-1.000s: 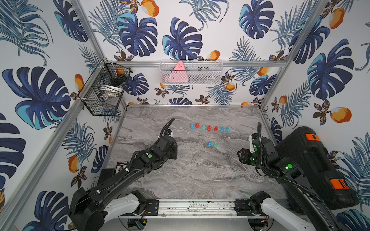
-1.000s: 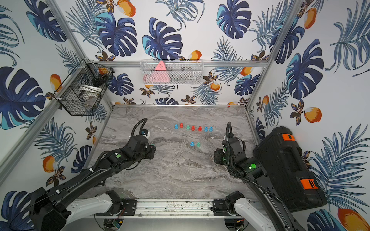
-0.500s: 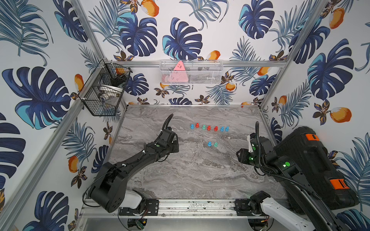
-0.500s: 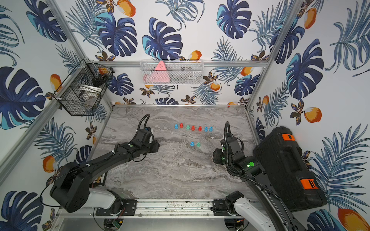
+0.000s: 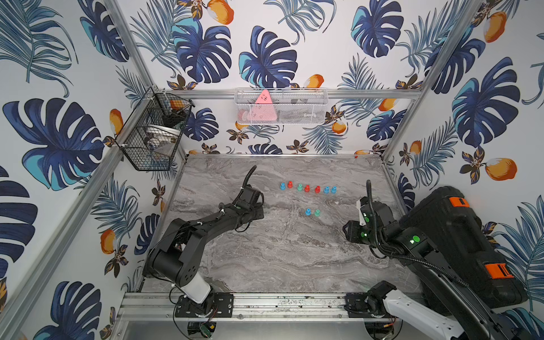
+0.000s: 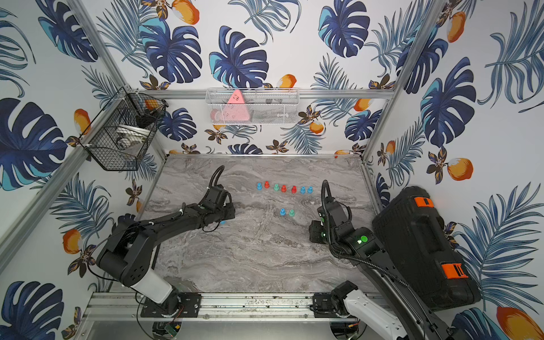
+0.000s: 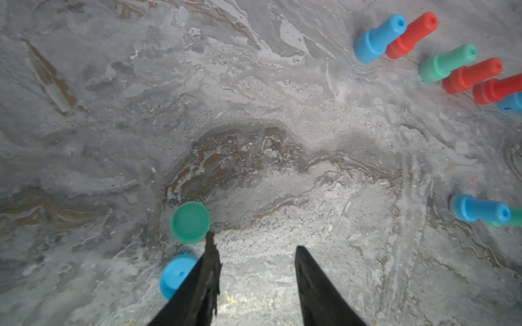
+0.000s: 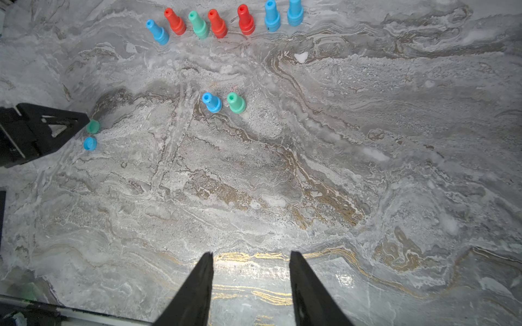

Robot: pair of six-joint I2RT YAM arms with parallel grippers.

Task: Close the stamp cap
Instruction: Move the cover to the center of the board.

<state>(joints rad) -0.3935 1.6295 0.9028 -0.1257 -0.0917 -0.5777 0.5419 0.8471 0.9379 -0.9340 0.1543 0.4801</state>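
Two stamps, a blue one (image 5: 308, 212) and a green one (image 5: 317, 212), stand upright side by side mid-table. Two loose caps lie at my left gripper (image 7: 254, 241): a green cap (image 7: 189, 222), hollow side up, and a blue cap (image 7: 176, 275), half hidden behind one finger. That finger's tip meets the green cap's rim. The left jaws stand apart over bare table with nothing between them. My right gripper (image 8: 252, 253) hovers open and empty near the table's right side, well short of both stamps (image 8: 211, 102).
A row of several blue, red and green stamps (image 5: 307, 188) stands behind the pair. A black case (image 5: 459, 244) fills the right edge. A wire basket (image 5: 156, 132) and a white mesh tray (image 5: 281, 107) hang on the walls.
My left arm has stretched out low over the table, its wrist edging away from the base toward the caps, and its jaws have narrowed slightly. The right arm has barely shifted.
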